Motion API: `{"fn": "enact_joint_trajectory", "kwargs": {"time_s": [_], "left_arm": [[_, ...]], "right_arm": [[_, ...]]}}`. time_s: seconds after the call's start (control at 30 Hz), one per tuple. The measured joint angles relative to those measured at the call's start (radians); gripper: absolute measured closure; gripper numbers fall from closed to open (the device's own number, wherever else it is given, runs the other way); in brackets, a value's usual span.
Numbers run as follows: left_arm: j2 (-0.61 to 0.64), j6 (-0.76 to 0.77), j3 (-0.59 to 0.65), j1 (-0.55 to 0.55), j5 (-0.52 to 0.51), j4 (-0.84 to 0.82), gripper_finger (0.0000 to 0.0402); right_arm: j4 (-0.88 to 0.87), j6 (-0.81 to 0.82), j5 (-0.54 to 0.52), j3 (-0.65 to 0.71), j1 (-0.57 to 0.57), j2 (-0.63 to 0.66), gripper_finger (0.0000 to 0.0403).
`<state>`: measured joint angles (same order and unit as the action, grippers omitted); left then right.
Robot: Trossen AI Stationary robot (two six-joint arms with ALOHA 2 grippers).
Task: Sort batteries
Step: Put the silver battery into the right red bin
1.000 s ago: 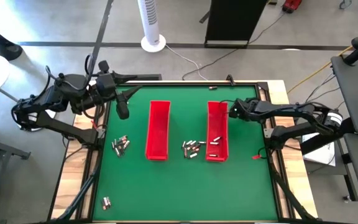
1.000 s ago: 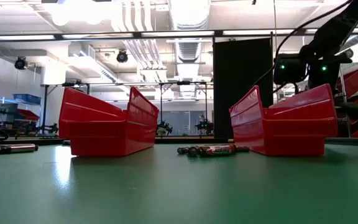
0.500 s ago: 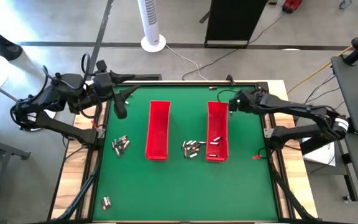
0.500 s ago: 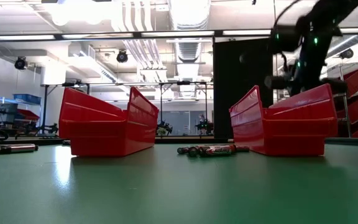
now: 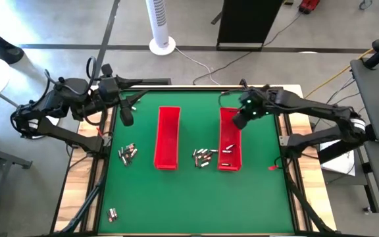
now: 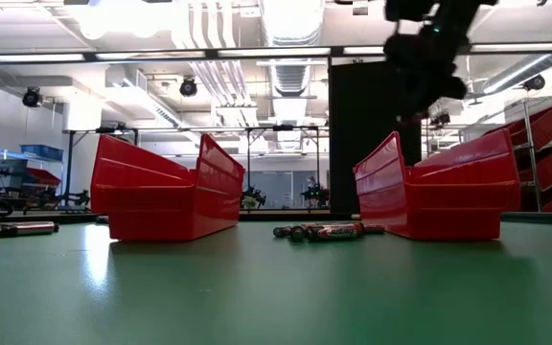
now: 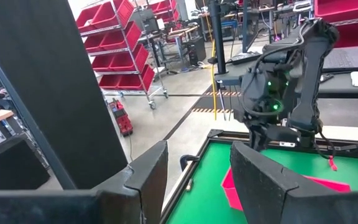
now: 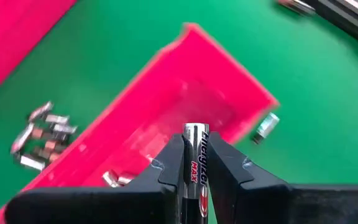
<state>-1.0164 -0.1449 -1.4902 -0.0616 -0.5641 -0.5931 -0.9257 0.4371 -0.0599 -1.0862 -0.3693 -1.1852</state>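
Observation:
Two long red trays lie side by side on the green mat, the left tray (image 5: 167, 138) and the right tray (image 5: 229, 139). Batteries lie in a heap between them (image 5: 203, 156), in a group left of the left tray (image 5: 127, 154), and near the front left corner (image 5: 112, 214); a few lie inside the right tray (image 8: 118, 179). My right gripper (image 5: 239, 122) hangs over the right tray's far end, shut on one battery (image 8: 196, 163). At the far left edge of the mat, my left gripper (image 5: 127, 117) stays raised and open, with nothing between its fingers. My right gripper pinches a single battery by its long sides (image 8: 195, 177) between its two fingers. The battery lies along the fingers, and its silvery end (image 8: 196, 129) sticks out past their tips. The fingers slant down from above. The battery is lifted clear, over the right tray.
One loose battery (image 8: 266, 126) lies on the mat just outside the right tray's far end. Black frame rails run along the mat's edges (image 5: 196, 87). Bare green mat stretches toward the near edge (image 5: 196, 204).
My right gripper has risen from beside the right tray's rim to well above the tray's far end, shifting a little toward the table's left. It has rolled about its own axis and tipped to point less steeply down. Its fingers have stayed shut.

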Motion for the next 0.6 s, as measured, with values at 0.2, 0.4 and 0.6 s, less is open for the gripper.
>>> {"fn": "enact_joint_trajectory", "kwargs": {"time_s": [0.2, 0.4, 0.6], "left_arm": [[0.0, -0.003, 0.0, 0.0, 0.0, 0.0, 0.0246], [0.011, 0.051, 0.0, -0.003, -0.001, -0.025, 0.0246], [0.017, 0.097, 0.0, -0.004, 0.0, -0.055, 0.0246]], "right_arm": [[0.001, -0.238, 0.012, -0.071, 0.066, -0.158, 0.0361], [0.024, -0.429, 0.04, -0.075, 0.077, -0.26, 0.0361], [0.078, -0.565, 0.07, -0.073, 0.077, -0.369, 0.0361]]}}
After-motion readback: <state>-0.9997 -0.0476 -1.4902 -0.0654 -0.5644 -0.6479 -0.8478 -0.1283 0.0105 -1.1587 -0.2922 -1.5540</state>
